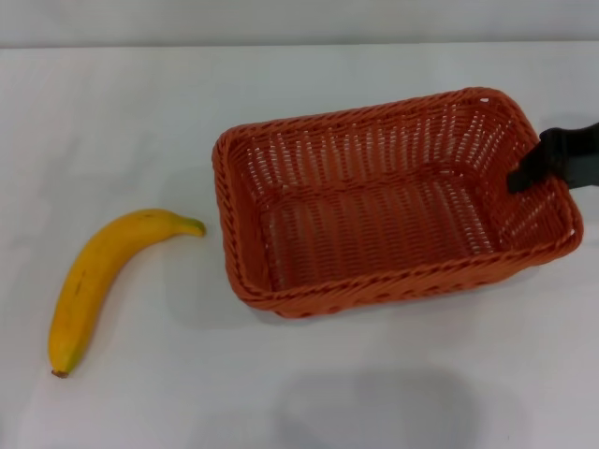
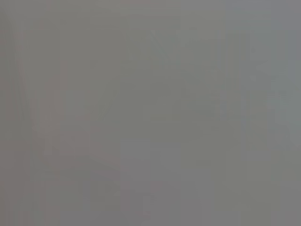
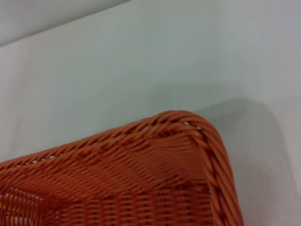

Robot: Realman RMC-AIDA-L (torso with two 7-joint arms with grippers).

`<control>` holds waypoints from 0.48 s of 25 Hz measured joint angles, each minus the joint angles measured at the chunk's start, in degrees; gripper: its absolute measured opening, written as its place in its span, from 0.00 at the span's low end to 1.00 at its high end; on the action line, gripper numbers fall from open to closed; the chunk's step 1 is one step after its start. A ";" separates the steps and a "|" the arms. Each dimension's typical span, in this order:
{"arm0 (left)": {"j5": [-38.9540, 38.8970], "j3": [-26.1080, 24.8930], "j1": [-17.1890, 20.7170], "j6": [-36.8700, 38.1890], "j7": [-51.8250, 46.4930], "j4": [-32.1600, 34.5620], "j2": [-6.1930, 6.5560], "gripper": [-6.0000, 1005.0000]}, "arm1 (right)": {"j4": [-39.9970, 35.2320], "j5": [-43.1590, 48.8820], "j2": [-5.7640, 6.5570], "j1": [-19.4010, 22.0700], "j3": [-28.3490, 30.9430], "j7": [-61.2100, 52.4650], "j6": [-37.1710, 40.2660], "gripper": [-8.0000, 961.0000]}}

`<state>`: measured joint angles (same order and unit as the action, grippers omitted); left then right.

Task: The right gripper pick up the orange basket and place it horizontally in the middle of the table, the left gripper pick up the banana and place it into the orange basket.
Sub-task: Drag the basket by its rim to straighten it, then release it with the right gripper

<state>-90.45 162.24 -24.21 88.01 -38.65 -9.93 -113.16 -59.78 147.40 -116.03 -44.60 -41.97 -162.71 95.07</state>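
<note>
The orange basket point(image 1: 393, 210) hangs a little above the white table point(image 1: 112, 112), right of centre in the head view, its long side running left to right. A faint shadow lies on the table below and in front of it. My right gripper point(image 1: 520, 180) comes in from the right edge and is shut on the basket's right rim, one black finger showing inside the wall. The right wrist view shows one basket corner point(image 3: 188, 136) close up over the table. The yellow banana point(image 1: 98, 281) lies on the table to the left, apart from the basket. My left gripper is out of view.
The table's far edge meets a grey wall point(image 1: 299, 19) at the back. The left wrist view shows only a plain grey field. Bare tabletop point(image 1: 187, 402) lies in front of the basket and between it and the banana.
</note>
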 joint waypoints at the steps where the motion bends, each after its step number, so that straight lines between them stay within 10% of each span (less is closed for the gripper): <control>1: 0.00 0.00 -0.03 -0.05 0.00 0.00 0.00 0.86 | 0.02 -1.29 0.00 0.79 -0.46 0.00 -0.60 0.16; 12: -0.28 0.10 -1.03 -1.15 0.53 -0.36 -0.06 0.86 | -0.05 -11.20 0.87 8.09 -5.51 0.54 -4.76 0.17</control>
<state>-90.74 162.34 -25.24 86.86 -38.12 -10.29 -113.22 -59.83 136.20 -115.16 -36.51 -47.48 -162.17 90.31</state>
